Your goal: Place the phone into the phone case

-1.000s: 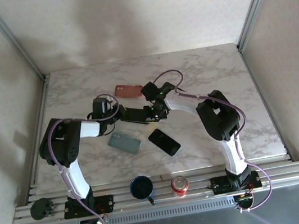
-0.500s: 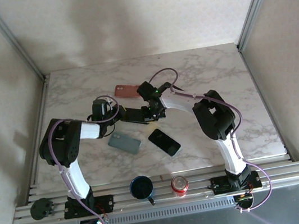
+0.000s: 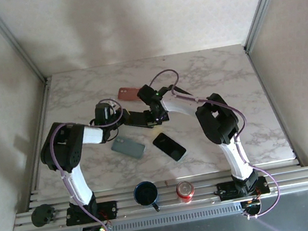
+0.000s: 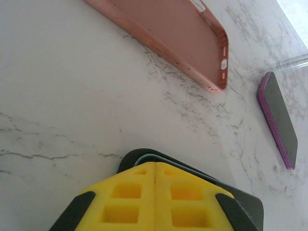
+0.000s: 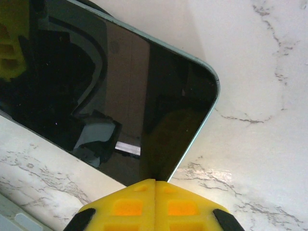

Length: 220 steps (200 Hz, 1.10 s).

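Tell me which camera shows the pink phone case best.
Left wrist: the pink case lies hollow side up, rim and cutouts plain. From the top camera it is a small, distant pink patch.

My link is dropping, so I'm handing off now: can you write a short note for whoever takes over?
Left gripper: shut, tip on one end of the black phone.
Right gripper: shut, tip at its other end.
Pink case: empty, open side up, just beyond them.
Done: the phone is not yet seated in any case.
To do: seat it in a case.
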Motion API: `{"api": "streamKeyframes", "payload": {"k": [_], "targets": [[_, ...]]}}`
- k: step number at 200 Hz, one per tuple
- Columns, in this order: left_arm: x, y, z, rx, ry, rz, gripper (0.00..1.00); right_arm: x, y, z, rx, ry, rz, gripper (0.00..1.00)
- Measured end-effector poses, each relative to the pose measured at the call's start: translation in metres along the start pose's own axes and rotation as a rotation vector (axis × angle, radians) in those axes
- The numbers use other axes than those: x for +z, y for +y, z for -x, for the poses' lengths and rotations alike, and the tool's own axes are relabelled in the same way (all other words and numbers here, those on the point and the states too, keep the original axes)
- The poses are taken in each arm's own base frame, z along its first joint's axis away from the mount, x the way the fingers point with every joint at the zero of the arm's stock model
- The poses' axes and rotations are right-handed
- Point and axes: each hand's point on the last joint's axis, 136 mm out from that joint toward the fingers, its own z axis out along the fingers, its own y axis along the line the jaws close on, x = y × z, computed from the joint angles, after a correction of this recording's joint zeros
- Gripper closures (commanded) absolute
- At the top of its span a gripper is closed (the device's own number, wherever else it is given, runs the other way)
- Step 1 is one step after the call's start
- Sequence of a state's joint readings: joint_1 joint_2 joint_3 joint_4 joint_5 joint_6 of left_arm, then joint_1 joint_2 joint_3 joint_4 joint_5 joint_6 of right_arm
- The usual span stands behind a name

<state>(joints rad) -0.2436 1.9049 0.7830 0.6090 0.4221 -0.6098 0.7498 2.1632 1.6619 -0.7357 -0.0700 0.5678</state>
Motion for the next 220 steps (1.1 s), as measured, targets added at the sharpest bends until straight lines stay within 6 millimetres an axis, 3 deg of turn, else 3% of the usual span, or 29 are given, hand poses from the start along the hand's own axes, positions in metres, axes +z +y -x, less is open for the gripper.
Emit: {"api": "streamKeyframes", "payload": {"k": [220], "targets": [[0.007,-0.003,0.001,0.001,-0.023,-0.002,1.0,0.012,-0.004,-0.007,-0.007,0.029,-0.042,1.0]]}}
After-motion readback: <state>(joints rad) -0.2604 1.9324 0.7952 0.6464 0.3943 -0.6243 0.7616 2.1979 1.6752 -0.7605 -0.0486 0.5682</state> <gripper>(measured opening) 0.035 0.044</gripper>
